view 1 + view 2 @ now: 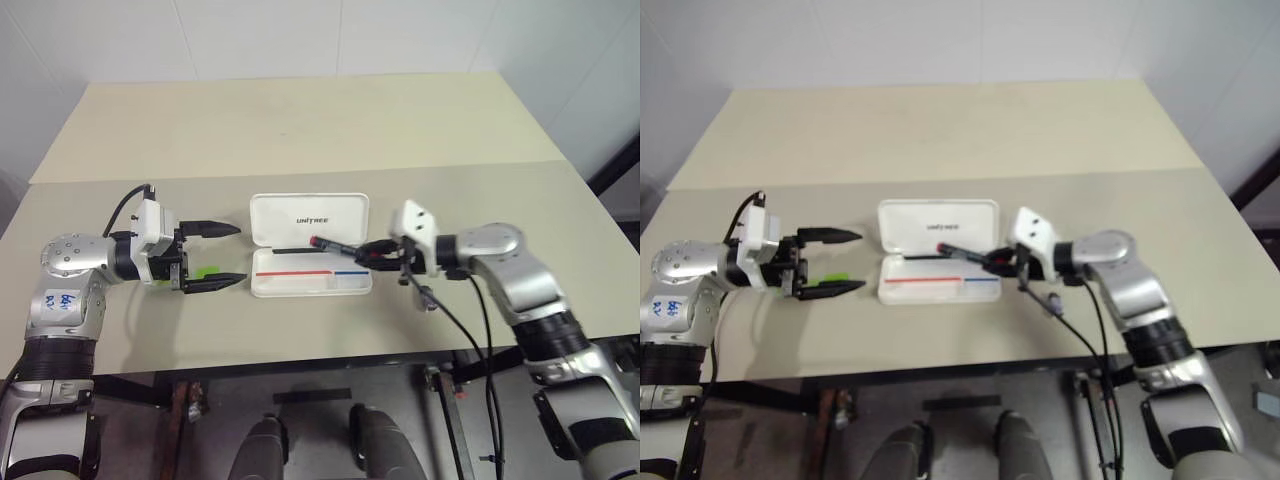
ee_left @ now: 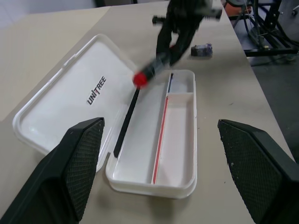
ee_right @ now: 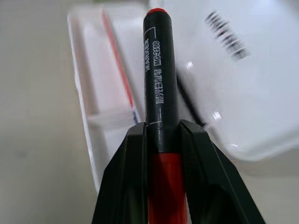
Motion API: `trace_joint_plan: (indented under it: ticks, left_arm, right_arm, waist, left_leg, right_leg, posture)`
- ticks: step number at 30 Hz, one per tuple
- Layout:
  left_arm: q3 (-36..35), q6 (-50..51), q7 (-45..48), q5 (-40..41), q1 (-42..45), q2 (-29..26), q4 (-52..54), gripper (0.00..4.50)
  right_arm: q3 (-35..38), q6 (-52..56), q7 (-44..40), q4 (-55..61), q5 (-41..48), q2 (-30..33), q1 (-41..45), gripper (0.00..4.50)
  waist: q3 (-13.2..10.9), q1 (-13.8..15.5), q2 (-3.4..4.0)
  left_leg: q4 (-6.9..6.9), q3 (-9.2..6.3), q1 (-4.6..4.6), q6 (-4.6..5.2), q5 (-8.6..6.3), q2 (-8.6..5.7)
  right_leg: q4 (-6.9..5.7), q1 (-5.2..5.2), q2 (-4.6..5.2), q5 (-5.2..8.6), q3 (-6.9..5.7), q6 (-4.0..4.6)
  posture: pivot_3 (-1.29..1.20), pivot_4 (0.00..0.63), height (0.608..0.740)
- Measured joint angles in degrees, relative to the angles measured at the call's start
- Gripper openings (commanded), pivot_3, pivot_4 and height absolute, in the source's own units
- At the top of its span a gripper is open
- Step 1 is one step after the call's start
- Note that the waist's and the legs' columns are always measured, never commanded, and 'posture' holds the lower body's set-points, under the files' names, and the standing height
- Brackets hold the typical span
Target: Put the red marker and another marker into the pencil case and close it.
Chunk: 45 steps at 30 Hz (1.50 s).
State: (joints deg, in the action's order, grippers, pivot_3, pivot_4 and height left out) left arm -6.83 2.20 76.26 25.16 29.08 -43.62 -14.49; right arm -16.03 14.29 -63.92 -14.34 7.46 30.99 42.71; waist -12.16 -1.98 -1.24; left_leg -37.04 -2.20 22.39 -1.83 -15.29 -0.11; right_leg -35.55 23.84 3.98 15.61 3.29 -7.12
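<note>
The white pencil case (image 1: 308, 222) lies open in the middle of the table, lid flat at the back and tray (image 2: 180, 149) in front. My right gripper (image 1: 378, 252) is shut on the red marker (image 1: 338, 246). It holds the marker slanted over the case's right half, with the red end (image 2: 140, 79) near the hinge line. In the right wrist view the black barrel (image 3: 161, 88) sticks out between the fingers (image 3: 133, 177). My left gripper (image 1: 228, 256) stands open left of the case, holding nothing. The light-green marker (image 1: 205, 271) lies on the table by its nearer finger.
A small grey cap-like piece (image 1: 425, 297) lies on the table right of the case, under my right wrist. Cables hang from that wrist. The far half of the table (image 1: 300, 120) is bare, and its front edge runs close below the case.
</note>
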Motion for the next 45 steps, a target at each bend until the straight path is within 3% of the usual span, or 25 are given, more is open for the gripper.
trace_joint_plan:
  ticks: [6,15,26,34,39,45]
  left_arm:
    - [0.11,-0.54,-0.1,-0.43,0.02,0.02,-0.07,4.13]
    - [0.02,-0.47,-1.15,-0.46,-0.94,0.02,0.36,4.13]
    - [-0.02,-0.36,-2.21,-0.44,-2.39,0.02,1.56,4.13]
    - [-0.01,-0.35,-2.4,-0.45,-2.4,0.02,2.45,4.13]
    - [-1.34,-1.92,-1.98,-0.68,-3.23,-1.38,0.06,4.13]
    - [-3.84,-7.78,-0.7,-2.59,-4.56,-4.62,-8.69,4.13]
  right_arm:
    - [-2.45,-12.98,0.36,-12.75,-6.33,-5.61,8.39,0.6]
    - [-3.93,-17.68,-2.22,-17.56,-8.6,-9.35,8.94,0.6]
    - [-2.4,-21.04,0.79,-20.26,-9.19,-11.29,10.41,4.44]
    - [2.73,-4.68,-8.39,0.46,7.27,-11.79,8.78,4.48]
    - [4.05,3.06,-11.78,15.17,15.61,-6.22,-0.84,4.48]
    - [7.76,4.6,-12.45,22.93,19.02,0.48,-6.85,4.48]
  waist:
    - [0.0,-0.13,0.0]
    - [0.0,0.0,0.0]
    - [0.0,-0.34,0.0]
    - [0.0,-0.36,0.0]
    - [0.0,0.39,0.0]
    - [0.0,0.18,0.0]
  left_leg:
    - [0.07,-0.03,-0.01,-0.02,-0.01,0.04]
    - [0.07,-0.05,0.03,-0.05,-0.03,0.04]
    - [0.08,-0.05,0.0,-0.06,-0.03,0.07]
    - [0.1,-0.18,0.02,-0.1,-0.06,0.1]
    - [0.1,-0.17,0.06,-0.1,-0.09,0.09]
    - [0.07,-0.1,-0.04,-0.1,-0.09,0.09]
  right_leg:
    - [0.0,0.02,-0.04,0.01,-0.03,0.02]
    - [-0.08,0.02,-0.02,0.02,-0.04,0.03]
    - [-0.07,0.04,-0.04,0.04,-0.04,0.07]
    - [-0.16,0.05,-0.03,0.04,-0.08,0.07]
    - [0.01,0.03,0.0,0.06,-0.15,0.09]
    - [0.02,0.02,0.02,0.08,-0.12,0.14]
  posture:
    - [0.0,0.15,0.74]
    - [0.0,0.15,0.74]
    - [0.0,0.15,0.74]
    - [0.0,0.15,0.74]
    - [0.0,0.15,0.74]
    - [0.0,0.15,0.74]
